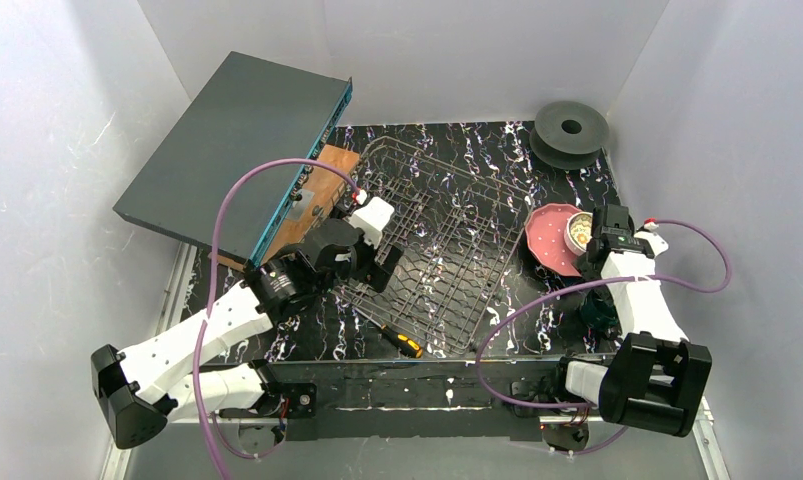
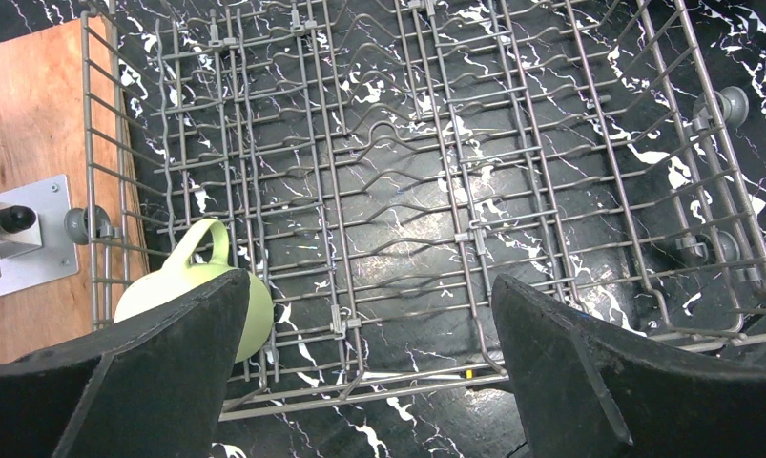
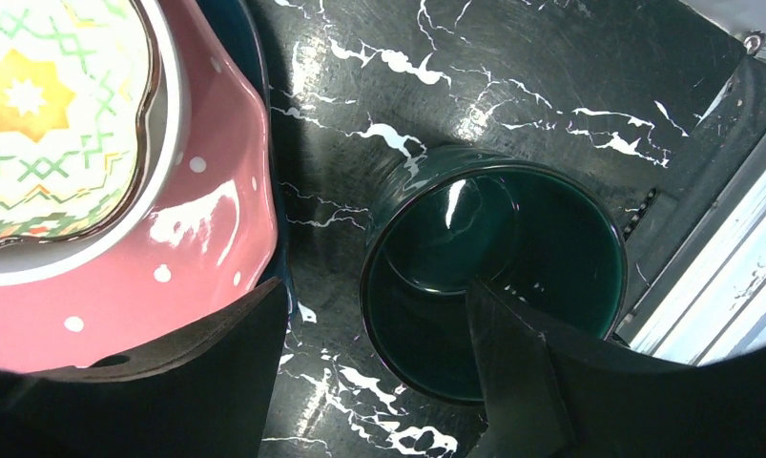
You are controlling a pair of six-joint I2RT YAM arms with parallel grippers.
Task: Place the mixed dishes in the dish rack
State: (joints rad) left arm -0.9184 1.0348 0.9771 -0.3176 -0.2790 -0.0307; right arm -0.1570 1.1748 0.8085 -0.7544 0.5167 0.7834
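Observation:
The dish rack lies mid-table and fills the left wrist view. A pale yellow-green mug lies inside its near left corner, partly behind my left finger. My left gripper hangs open and empty over that corner. The pink speckled plate holds a patterned white bowl; a dark blue rim shows beneath the plate. My right gripper is open, one finger inside the dark green mug, the other outside its rim. The small white cup is out of view.
A yellow-black screwdriver lies by the rack's near edge. A wooden board and a tilted grey box stand left of the rack. A black spool sits at the back right. A metal table rail runs beside the mug.

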